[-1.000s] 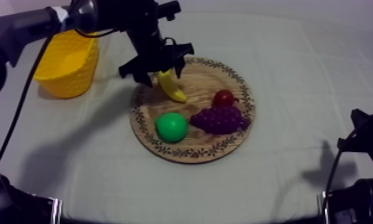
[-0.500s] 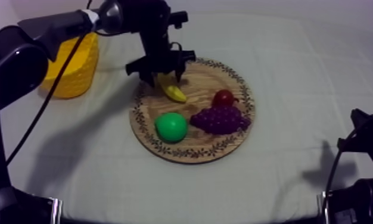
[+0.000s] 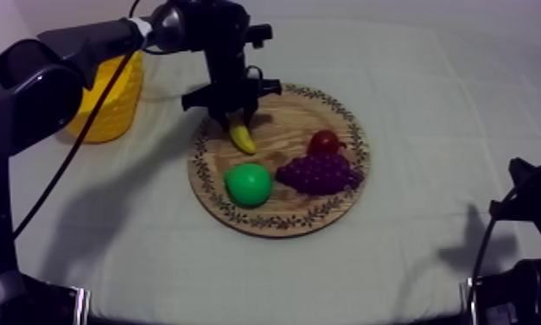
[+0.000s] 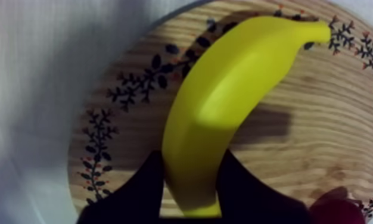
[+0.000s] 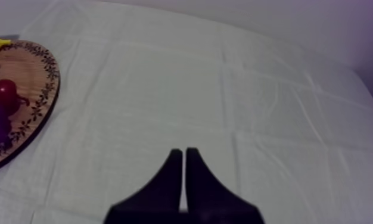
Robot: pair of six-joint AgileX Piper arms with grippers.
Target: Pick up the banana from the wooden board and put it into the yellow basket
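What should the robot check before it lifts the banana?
1. Left gripper closed round the banana, a finger at each side: ok.
2. Grip sits near the banana's end, not its middle, so it might tip: not ok.
3. Pear, grapes and small red fruit apart from the banana: ok.
4. Basket upright beside the board: ok.
5. Room inside the basket: ok.
6. Right gripper shut over bare cloth, off the path: ok.

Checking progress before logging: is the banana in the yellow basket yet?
No, the banana lies on the wooden board, between the fingers of the left gripper.
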